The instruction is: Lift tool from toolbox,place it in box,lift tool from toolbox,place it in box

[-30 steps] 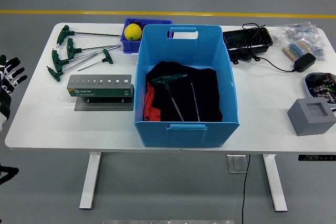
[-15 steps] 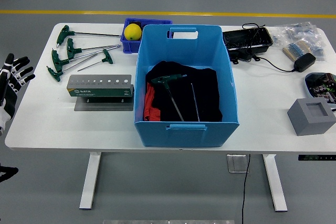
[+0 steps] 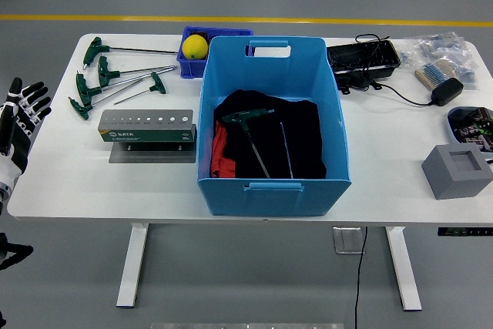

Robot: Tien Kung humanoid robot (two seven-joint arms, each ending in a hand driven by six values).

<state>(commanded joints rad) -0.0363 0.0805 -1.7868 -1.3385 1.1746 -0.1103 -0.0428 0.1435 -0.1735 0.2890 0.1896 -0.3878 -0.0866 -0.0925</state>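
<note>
The T-handle wrenches (image 3: pixel 108 82), the task's tools, lay in a loose cluster near the far left corner of the table (image 3: pixel 69 182), each with a green crossbar grip and a thin bright steel shaft, which in all but the smallest pointed toward the right. Most of the grips were grouped at the left edge side, which presented them toward the approaching arm; this is judged a convenient layout for a grasp across the handle. The longest wrench lay closest to the far edge, apart from the fanned group below it. One wrench (image 3: pixel 250 125) of the same type already rested inside the blue box (image 3: pixel 273 179), lying on dark cloth with a red item beside it, and a thin bare shaft lay next to it. The grey tool holder (image 3: pixel 146 127), a rack with a row of holes along its top, stood on a flat base just left of the box, with its holes unoccupied as far as could be seen. The left hand (image 3: pixel 21 109) hung at the left edge of the table, fingers spread and holding nothing, well apart from the wrenches. The right hand was not in view. A small dark-blue bin holding a yellow ball (image 3: pixel 195 45) touched the box's far left corner.
</note>
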